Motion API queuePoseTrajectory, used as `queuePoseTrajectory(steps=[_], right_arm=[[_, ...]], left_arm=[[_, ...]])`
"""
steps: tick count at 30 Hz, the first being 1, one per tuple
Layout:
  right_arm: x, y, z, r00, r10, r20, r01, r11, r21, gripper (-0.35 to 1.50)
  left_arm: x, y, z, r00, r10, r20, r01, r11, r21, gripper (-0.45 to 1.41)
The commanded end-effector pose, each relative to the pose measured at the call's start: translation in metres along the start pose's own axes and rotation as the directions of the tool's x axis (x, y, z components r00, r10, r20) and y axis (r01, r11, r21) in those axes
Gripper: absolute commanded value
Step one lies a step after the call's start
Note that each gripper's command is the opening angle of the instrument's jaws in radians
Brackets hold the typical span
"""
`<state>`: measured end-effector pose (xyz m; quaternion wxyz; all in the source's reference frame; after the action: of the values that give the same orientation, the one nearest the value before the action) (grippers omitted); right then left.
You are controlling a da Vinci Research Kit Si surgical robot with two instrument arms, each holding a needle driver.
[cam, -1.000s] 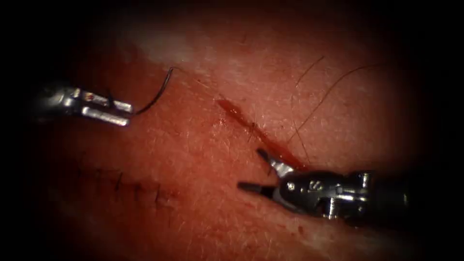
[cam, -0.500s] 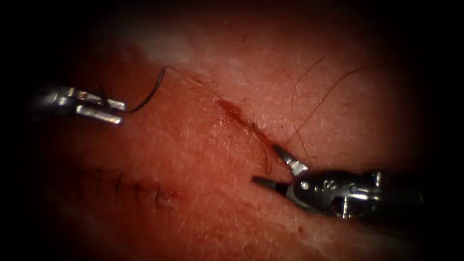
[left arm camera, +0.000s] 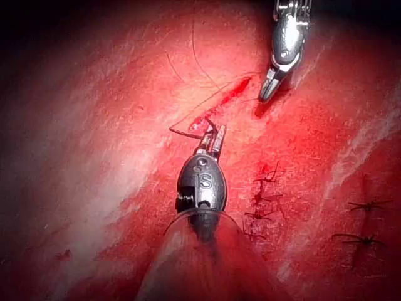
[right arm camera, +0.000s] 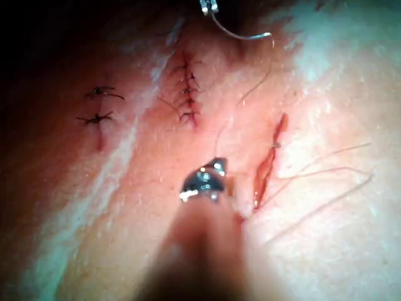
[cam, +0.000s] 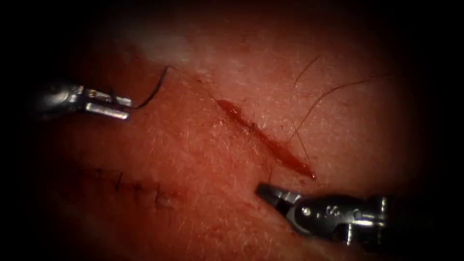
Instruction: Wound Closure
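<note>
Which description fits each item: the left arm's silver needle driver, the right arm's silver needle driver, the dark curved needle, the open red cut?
1 left tool
2 right tool
3 needle
4 cut

A shut, holding nothing
B held near one end, left of the cut, seemingly outside the tissue
C red slit between both tools
D shut on the needle

Pairs: 1-D, 2-A, 3-B, 4-C

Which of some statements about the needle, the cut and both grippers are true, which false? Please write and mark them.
1. The left gripper holds the needle. True.
2. The needle is in the tissue. False: it is free, left of the cut.
3. The right gripper holds the thread. False: it is shut and holds nothing.
4. A stitched row lies left of the cut. True.
</note>
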<state>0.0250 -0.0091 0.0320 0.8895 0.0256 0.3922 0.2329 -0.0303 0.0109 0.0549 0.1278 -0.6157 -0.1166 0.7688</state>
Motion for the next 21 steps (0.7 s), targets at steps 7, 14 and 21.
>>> queuePoseTrajectory(steps=[7,14,21], right_arm=[[0.0045,-0.0065,-0.0033,1.0,0.027,-0.011,-0.026,0.997,0.072,-0.35],[0.0079,-0.0118,-0.0039,0.999,0.04,-0.029,-0.036,0.988,0.149,-0.35],[0.0071,-0.009,-0.0034,0.998,0.039,-0.058,-0.037,0.998,0.045,1.04]], left_arm=[[-0.0033,-0.0004,0.0008,1.0,-0.014,0.01,0.014,1.0,0.026,-0.45],[-0.0035,-0.0005,0.0003,1.0,-0.02,0.014,0.019,0.999,0.032,-0.45],[-0.0038,-0.0011,-0.0003,1.0,-0.021,0.018,0.02,0.999,0.037,-0.45]])
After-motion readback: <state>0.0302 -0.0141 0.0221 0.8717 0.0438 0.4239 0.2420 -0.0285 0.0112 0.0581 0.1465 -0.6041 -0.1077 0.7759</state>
